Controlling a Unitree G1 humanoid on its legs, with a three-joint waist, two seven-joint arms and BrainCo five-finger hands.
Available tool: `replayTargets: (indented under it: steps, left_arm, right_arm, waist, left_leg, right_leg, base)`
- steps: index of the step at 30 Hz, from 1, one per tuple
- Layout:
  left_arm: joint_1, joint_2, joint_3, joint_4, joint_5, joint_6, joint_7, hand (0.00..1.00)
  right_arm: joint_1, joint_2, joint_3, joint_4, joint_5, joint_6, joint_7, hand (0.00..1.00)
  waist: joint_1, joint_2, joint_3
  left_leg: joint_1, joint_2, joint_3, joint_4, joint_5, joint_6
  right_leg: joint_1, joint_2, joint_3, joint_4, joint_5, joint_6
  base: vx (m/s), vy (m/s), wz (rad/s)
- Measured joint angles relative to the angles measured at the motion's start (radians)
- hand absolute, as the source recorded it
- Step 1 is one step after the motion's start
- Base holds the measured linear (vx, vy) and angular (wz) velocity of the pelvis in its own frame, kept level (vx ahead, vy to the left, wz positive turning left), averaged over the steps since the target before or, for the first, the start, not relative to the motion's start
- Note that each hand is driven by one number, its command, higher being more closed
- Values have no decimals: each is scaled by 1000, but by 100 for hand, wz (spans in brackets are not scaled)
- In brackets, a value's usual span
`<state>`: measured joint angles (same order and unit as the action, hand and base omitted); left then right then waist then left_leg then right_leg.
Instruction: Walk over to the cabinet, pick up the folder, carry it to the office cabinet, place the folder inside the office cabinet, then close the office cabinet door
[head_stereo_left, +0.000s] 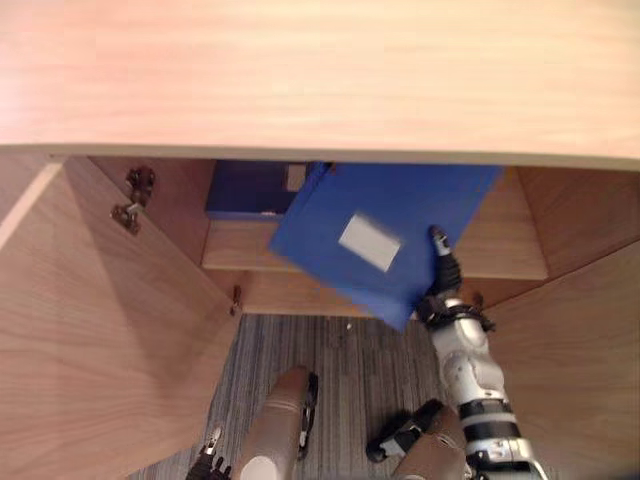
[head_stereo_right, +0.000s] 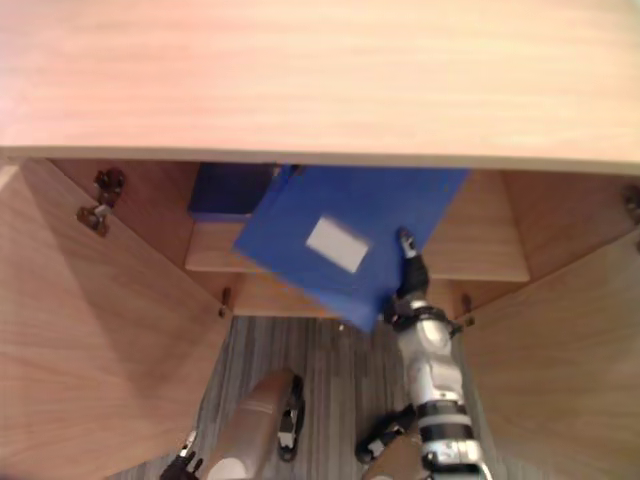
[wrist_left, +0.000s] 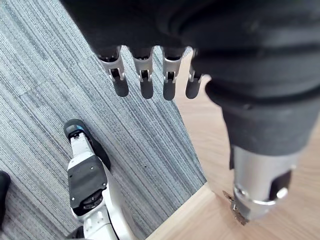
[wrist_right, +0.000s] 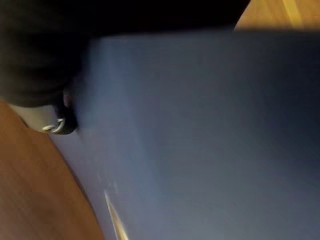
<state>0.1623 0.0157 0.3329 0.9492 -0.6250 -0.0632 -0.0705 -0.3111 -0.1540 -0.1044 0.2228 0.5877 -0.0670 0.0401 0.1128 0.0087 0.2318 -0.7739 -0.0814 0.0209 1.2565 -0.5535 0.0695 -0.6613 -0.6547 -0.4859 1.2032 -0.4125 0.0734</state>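
Left eye view folder: tilted, corner toward 6 o'clock
Right hand: fingers grip 4 o'clock edge
Left hand: fingers straight
Behind: dark box

upper edge of folder hidden beneath cabinet top.

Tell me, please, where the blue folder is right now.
In the left eye view the blue folder hangs tilted at the front of the open cabinet, held at its right edge by the right robot hand.
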Motion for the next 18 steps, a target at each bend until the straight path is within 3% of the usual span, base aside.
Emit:
replayTargets:
  steps: [5,8,12,13,18]
  left_arm:
    - [-9,29,-79,-18,-6,6,-30,0]
    - [-22,53,-164,-20,4,7,-43,0]
    - [-37,81,-254,-43,11,9,-57,0]
    - [-41,87,-280,-48,9,10,-57,0]
    - [-45,108,-328,-57,11,17,-55,0]
  right_arm:
    - [-217,-27,-112,161,52,-32,-107,100]
    - [-389,-82,-170,345,99,-38,-179,100]
    - [-515,-151,-231,511,293,-39,-217,100]
    - [-562,-179,-246,568,393,-43,-229,100]
    - [-717,-285,-211,681,557,-46,-268,100]
  waist:
    - [16,10,31]
    - [30,36,51]
    - [59,58,74]
    - [66,69,83]
    - [77,93,101]
  left_leg:
    - [-107,-2,19,95,-26,19]
    - [-199,9,24,148,-27,22]
    - [-298,14,16,206,-26,25]
    - [-330,14,8,230,-27,25]
    - [-395,-1,-21,281,-33,8]
  right_leg:
    - [-139,-7,87,90,-19,-9]
    - [-241,7,129,131,-20,-12]
    - [-338,12,153,183,-31,-31]
    - [-367,18,168,204,-36,-35]
    - [-416,14,187,266,-74,-37]
  base:
    - [-37,17,-4]
    - [-17,-13,-6]
    - [-6,-31,1]
    - [-10,-72,11]
    - [-27,-73,18]
